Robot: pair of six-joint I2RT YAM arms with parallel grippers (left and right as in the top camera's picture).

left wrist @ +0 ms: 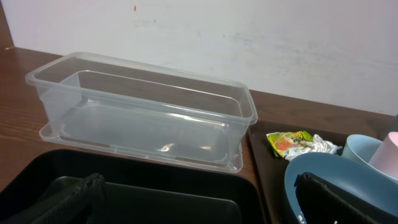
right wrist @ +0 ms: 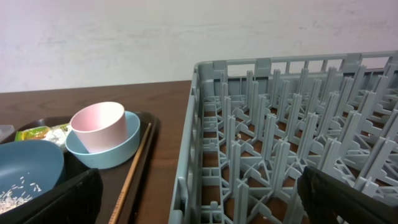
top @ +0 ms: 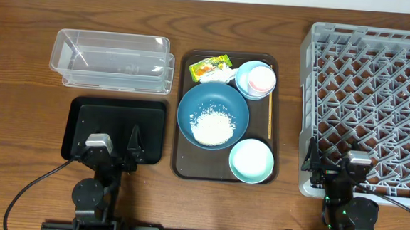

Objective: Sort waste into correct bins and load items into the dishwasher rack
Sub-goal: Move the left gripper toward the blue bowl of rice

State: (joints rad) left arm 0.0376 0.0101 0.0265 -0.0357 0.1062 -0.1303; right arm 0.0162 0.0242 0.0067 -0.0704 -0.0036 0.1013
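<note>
Left gripper (top: 112, 146), jaws wide apart and empty, hangs over the black tray (top: 91, 112); the clear tub (top: 112, 59) is ahead of it. Right gripper (top: 334, 164), also apart and empty, is above the rack (top: 367, 31) at its near corner; the dark-blue bowl (top: 191, 103) with rice (top: 212, 126) lies to its left.

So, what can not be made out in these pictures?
Yellow-green printed snack wrapper: overhead, print too small to read.
Small pink cup: left wrist, cut by right edge.
Large grey plastic dishwasher rack: overhead, right side cut off.
Thin wooden chopstick: right wrist, near end leaves the frame.
</note>
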